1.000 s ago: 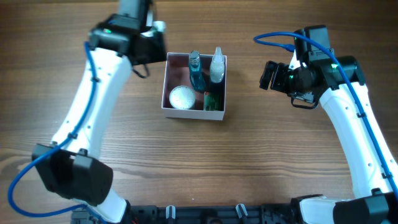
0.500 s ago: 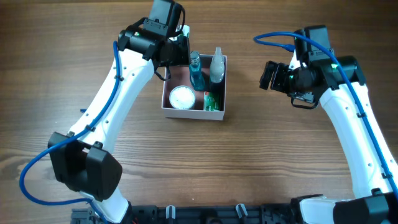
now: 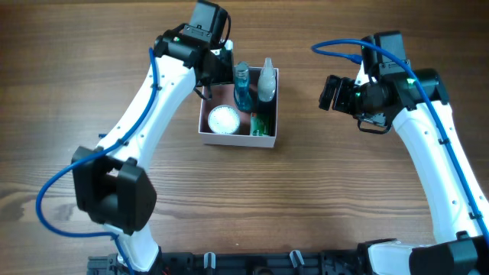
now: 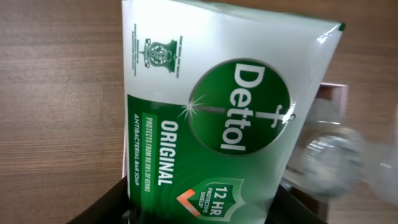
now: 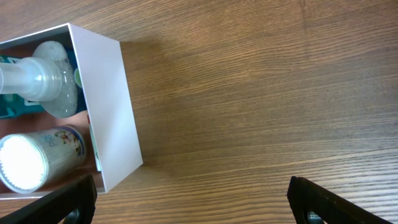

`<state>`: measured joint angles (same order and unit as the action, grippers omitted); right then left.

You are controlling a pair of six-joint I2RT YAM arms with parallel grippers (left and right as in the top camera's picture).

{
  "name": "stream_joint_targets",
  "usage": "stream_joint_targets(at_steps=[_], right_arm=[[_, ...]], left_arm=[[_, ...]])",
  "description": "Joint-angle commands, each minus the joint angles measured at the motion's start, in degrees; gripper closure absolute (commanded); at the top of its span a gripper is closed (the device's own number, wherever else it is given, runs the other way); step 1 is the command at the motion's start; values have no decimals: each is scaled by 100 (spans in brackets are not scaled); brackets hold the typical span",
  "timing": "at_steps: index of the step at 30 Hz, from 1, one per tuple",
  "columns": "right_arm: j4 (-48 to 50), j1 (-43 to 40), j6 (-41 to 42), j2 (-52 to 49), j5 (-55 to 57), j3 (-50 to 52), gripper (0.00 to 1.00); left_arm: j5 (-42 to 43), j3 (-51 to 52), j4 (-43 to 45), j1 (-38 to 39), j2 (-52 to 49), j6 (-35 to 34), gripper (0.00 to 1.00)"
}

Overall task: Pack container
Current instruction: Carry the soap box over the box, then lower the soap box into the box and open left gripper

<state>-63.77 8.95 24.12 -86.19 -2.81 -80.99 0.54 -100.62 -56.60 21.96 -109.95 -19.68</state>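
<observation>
The wood-grain table (image 3: 306, 198) is carrying the square, white-walled container (image 3: 263, 141) near the middle of its far edge. Inside are standing a blue bottle (image 3: 242, 85), a clear spray bottle (image 3: 266, 80) and a round white-lidded jar (image 3: 224, 120). The left gripper (image 3: 221, 65) is clamping a glossy Dettol soap packet (image 4: 224, 118) over the container's far-left corner. The right gripper (image 3: 330, 92) is hanging spread apart, holding nothing, toward the right edge.

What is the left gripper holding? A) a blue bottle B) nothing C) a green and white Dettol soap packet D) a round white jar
C: the left wrist view is filled by the green and white Dettol soap packet, held in the left gripper over the container.
</observation>
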Motion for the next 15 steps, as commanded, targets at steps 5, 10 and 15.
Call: stream_joint_targets(at_steps=[5,10,15], right_arm=[[-15,-15,-15,-50,-68,11,0],[-15,-15,-15,-50,-70,11,0],[-15,-15,-15,-50,-70,11,0]], left_arm=[[46,-22,-85,-107,-374,-72,96],[48,-20,-164,-114,-472,-70,96],[46,-4,-232,-114,-529,-70,95]])
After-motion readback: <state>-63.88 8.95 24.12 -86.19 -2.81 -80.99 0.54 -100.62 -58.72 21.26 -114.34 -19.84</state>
